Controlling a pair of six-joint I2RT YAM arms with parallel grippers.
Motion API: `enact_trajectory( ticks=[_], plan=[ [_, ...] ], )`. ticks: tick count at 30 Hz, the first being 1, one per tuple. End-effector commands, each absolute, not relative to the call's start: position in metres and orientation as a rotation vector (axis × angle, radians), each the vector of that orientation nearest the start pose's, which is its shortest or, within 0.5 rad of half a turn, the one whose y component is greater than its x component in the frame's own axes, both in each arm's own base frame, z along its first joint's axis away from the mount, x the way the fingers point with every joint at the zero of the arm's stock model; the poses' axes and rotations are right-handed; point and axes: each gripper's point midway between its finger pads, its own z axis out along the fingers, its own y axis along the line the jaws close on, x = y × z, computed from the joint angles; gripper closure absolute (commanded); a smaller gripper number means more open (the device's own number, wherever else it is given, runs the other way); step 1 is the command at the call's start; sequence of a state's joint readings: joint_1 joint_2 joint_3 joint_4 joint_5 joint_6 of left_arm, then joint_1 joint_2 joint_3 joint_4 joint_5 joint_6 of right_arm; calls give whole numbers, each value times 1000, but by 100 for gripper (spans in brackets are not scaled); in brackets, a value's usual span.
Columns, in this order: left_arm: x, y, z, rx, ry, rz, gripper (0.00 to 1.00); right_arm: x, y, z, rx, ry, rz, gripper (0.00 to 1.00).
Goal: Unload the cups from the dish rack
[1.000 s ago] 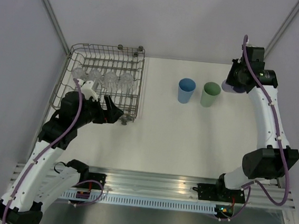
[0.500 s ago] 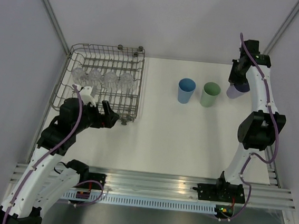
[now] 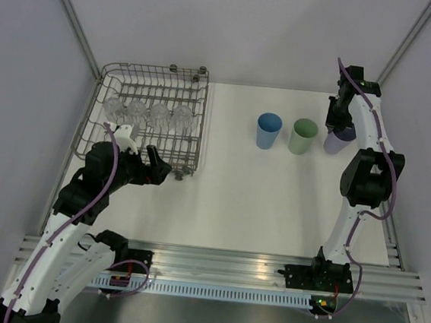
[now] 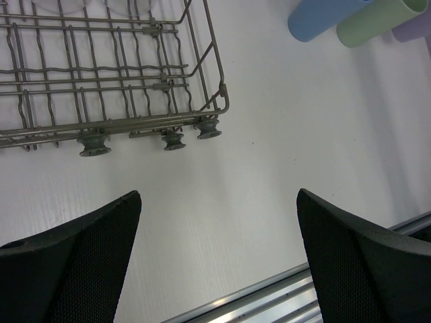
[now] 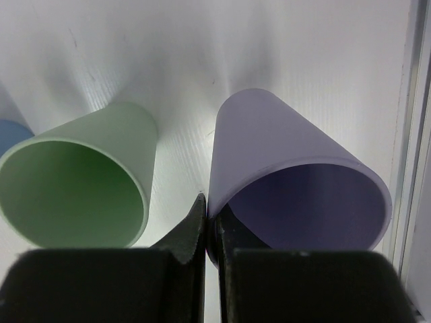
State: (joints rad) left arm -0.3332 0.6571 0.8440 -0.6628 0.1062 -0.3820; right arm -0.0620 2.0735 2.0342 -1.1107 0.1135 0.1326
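Lilac cup (image 5: 296, 182) stands upright just beside the green cup (image 5: 81, 182), at its 3 o'clock, and the blue cup (image 3: 268, 130) is at the green one's 9 o'clock. The right fingers (image 5: 190, 237) are pinched on the lilac cup's wall at the rim, on the side facing the green cup.

The tabletop (image 3: 257, 204) edge runs close at the lilac cup's 3 o'clock, and open surface lies toward 6 o'clock. Four clear cups (image 3: 159, 114) sit in a row inside the dish rack (image 3: 154, 68) on the 9 o'clock side. The left fingers (image 4: 74, 262) are spread wide, holding nothing, by the rack's near rim.

Half a second ago the lilac cup hung tilted; now it is in line with the other two. The left arm has not moved.
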Motion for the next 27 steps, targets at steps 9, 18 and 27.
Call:
enact_trajectory(
  ticks=[9,18,27],
  plan=[
    [219,-107,233,46,2068,-507,0,453,-49,117,279,2779,-160,96],
    [220,-107,231,44,2078,-509,0,466,-47,118,279,2756,-133,93],
    [220,-107,231,43,2078,-507,0,471,-46,113,281,2760,-119,92]
  ],
)
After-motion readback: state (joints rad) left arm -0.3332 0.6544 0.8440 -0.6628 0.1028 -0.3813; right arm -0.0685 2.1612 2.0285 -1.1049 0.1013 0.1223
